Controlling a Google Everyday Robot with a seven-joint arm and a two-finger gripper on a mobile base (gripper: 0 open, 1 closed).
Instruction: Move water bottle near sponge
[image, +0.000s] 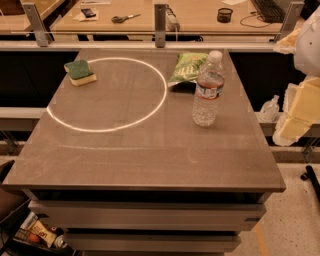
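Right of the water bottle, past the surface edge, the gripper hangs (jaws wide apart). Bottle upright, untouched, open to a side grasp; sponge well left of it.

Here's the grey stone-look table, a bright ring of reflected light curving across its top, with stacked steel tiers stepping down beneath its front edge. Behind the table runs a metal rail with upright posts, and beyond it pale wooden desks carry scissors, a phone, a black cup and a keyboard. Right of the table, a small pump bottle stands on a low ledge above speckled floor with an orange line; at the table's lower left, a wire basket.
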